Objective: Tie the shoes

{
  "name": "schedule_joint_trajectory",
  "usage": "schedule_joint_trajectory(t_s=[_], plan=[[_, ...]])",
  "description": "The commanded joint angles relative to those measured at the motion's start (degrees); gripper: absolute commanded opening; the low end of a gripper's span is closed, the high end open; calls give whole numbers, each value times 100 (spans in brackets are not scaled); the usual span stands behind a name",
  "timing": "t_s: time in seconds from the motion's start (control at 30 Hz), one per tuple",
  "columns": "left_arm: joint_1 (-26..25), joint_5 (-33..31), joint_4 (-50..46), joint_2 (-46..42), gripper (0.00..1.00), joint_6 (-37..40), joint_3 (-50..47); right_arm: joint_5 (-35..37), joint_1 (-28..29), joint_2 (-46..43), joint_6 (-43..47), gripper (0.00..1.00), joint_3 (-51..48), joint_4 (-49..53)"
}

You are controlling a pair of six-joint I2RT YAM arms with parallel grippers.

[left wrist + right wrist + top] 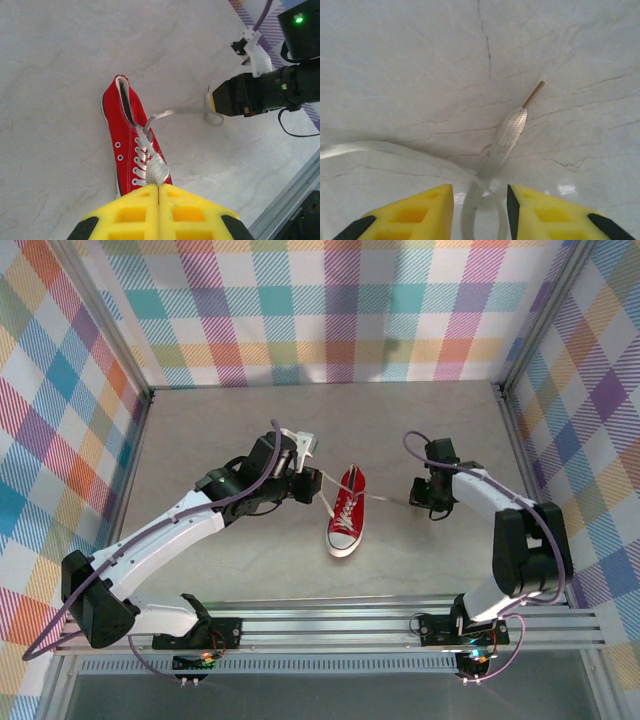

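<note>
The red sneaker [346, 512] lies mid-table with its white toe cap toward the arms; the left wrist view shows its eyelets and heel [125, 132]. My left gripper [311, 472] hovers just left of the shoe, its yellow jaws [159, 186] shut on one white lace [156, 169], which runs taut from the eyelets. The other lace [388, 499] stretches right along the table to my right gripper [418, 496]. That gripper [480, 192] is open, with a loop of the lace [506, 137] lying between its fingers [427, 205]. The lace's brown tip [534, 94] rests on the table beyond.
The grey marbled tabletop [300, 420] is walled by plaid panels [330, 310] at the back and sides. A metal rail [400, 625] runs along the near edge. The right arm's black wrist [260, 92] sits to the right of the shoe.
</note>
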State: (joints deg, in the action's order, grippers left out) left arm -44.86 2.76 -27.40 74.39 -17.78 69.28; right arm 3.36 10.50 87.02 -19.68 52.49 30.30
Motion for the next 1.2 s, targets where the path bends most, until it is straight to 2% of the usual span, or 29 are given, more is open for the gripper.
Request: schedule_joint_trajectory(t_s=[0.0,0.13,0.37,0.5,0.63,0.73,0.93,1.17], plan=[[-62,119,251,-100,0,-124,177,-203,-21,-392,-101,46,-96,195],[-65,101,343,-57,0,-211,150,-551,-22,-369,-290,55,-356,72],[-60,260,615,-14,0,-465,91,-922,-13,92,-559,58,-679,-387],[-63,501,893,130,0,-776,29,-869,-13,182,-530,40,-635,-436],[-93,591,1074,297,0,-928,-27,-736,-9,-109,-396,22,-610,-368],[-119,615,1092,433,0,-1030,-37,-664,18,-415,-193,13,-566,-261],[-205,504,1522,784,0,-1238,56,-505,158,-959,184,6,-293,144],[-295,-67,2123,1245,0,-1473,254,-528,347,-1126,490,3,151,759]])
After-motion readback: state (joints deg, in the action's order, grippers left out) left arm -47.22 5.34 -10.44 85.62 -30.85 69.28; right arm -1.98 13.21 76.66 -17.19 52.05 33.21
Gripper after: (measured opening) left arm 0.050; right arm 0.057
